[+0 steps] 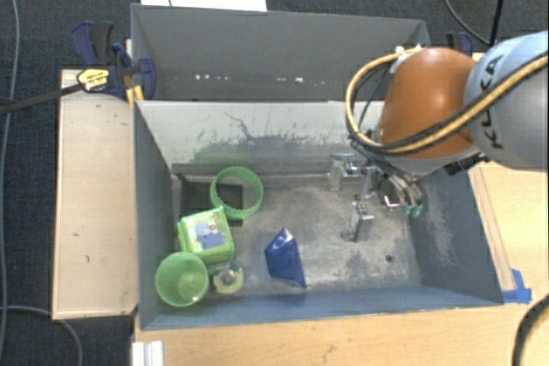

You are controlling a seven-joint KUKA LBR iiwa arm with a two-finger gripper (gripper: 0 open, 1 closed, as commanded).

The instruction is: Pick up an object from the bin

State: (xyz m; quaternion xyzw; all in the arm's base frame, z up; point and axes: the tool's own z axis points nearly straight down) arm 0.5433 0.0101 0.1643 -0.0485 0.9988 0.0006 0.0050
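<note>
The tool [358, 223] is held low over bare floor in the right half of the grey bin [446, 244]; whether it is spread or pressed together cannot be told. The nearest thing, a blue pointed pouch [285, 258], is found to its left, well apart from it. Further left, a green ring [238, 189], a green box [207, 236], a green cup [181, 279] and a small round piece [228, 279] are clustered.
</note>
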